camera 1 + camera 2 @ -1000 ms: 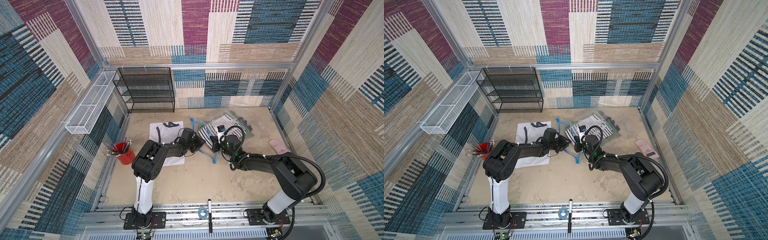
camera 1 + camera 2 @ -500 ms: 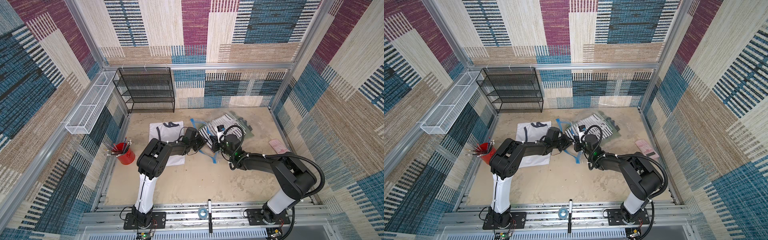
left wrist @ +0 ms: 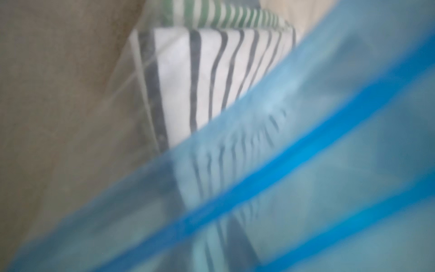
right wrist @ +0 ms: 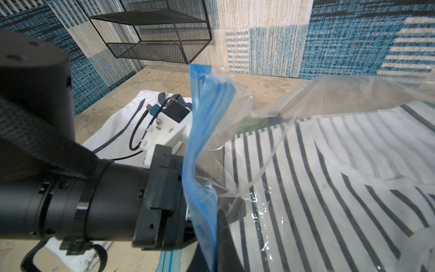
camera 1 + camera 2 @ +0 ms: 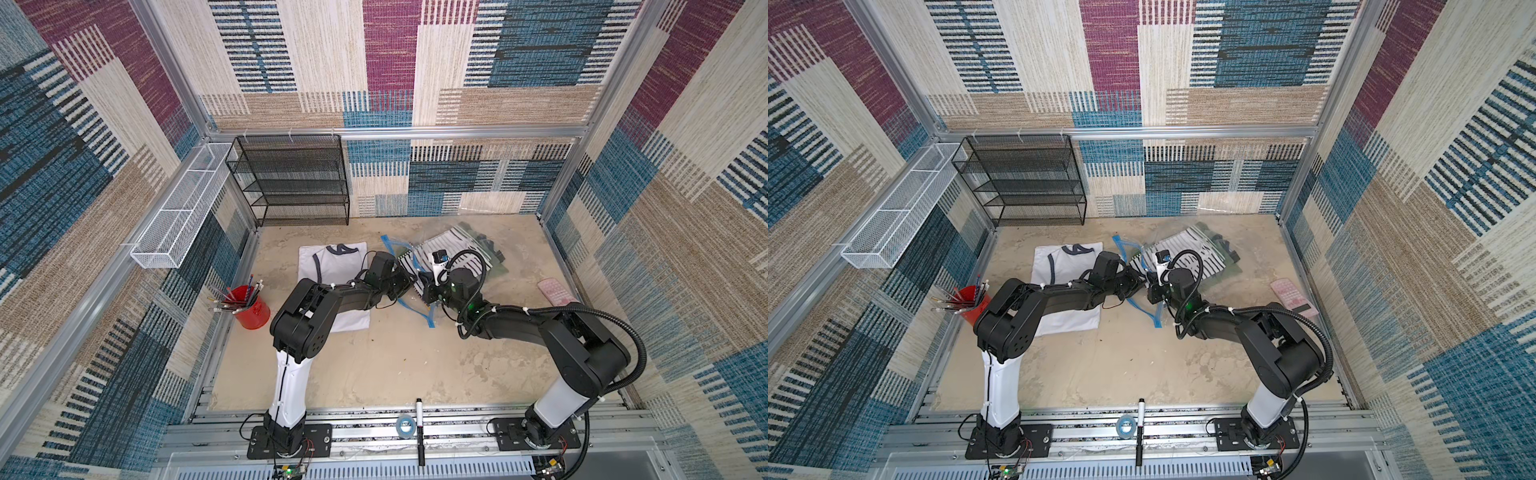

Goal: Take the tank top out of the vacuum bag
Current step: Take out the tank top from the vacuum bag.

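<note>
The vacuum bag [image 5: 484,243] [image 5: 1217,245] lies at the back middle of the table, clear and crinkled, holding a black-and-white striped garment [image 5: 469,245] [image 4: 329,188] over a green-striped one [image 3: 235,16]. My right gripper [image 5: 424,291] [image 4: 213,256] is shut on the bag's blue zip strip [image 4: 207,117] and holds it upright. My left gripper [image 5: 409,282] [image 5: 1140,279] presses into that strip at the bag's mouth. The strip [image 3: 282,153] covers its camera and hides its jaws. A white tank top [image 5: 332,266] [image 4: 122,122] with dark trim lies flat outside the bag, partly under my left arm.
A black mesh shelf [image 5: 297,178] stands at the back left and a white wire basket [image 5: 178,208] hangs on the left wall. A red cup of pencils [image 5: 249,307] sits at the left edge, a pink flat object [image 5: 557,291] at the right. A marker [image 5: 419,428] and tape roll [image 5: 405,424] rest on the front rail.
My left arm has moved only slightly, keeping its gripper up against the blue strip beside the right gripper. The right arm has barely moved and keeps its hold.
</note>
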You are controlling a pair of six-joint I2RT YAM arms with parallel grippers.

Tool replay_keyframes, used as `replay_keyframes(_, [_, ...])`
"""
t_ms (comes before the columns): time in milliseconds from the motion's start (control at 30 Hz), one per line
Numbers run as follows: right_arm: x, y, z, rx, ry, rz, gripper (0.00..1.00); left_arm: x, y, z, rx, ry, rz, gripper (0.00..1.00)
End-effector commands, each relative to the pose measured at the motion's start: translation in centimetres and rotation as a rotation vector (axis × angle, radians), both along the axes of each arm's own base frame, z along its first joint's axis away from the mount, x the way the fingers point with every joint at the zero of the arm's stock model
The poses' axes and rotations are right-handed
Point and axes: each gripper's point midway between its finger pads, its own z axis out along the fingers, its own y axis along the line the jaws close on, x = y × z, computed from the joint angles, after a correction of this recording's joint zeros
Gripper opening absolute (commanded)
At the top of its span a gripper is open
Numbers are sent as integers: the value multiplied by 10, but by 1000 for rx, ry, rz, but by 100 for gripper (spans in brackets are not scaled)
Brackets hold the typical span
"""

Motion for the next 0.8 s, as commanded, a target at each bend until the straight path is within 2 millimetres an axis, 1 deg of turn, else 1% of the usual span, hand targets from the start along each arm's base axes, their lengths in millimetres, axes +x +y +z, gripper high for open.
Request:
replay_keyframes(0, [3, 2, 6, 14, -14, 0, 0, 3, -3, 13, -6, -47, -5, 27])
replay_keyframes(100, [3, 3, 5, 14, -11, 5, 0, 5, -2, 11, 5, -48, 2, 27])
replay_keyframes(267, [3, 3, 3, 9, -6, 2, 0, 10, -4, -3, 1, -22, 18, 27])
replay_keyframes(400, [3, 2, 4, 8, -6, 1, 0, 14, -4, -9, -3, -13, 34, 24])
replay_keyframes(500, [3, 3, 4, 11, -7, 5, 0, 17, -4, -4, -9, -25, 36, 8])
replay_keyframes(600, [3, 3, 4, 16, -4, 4, 0, 17, -4, 3, -8, -42, 31, 0])
replay_keyframes(700, [3, 3, 3, 21, 2, -4, 0, 16, -6, 14, -8, -61, 13, 0])
replay_keyframes(767, [6, -2, 1, 13, 6, -34, 0, 15, -6, 23, -2, -76, 0, 0])
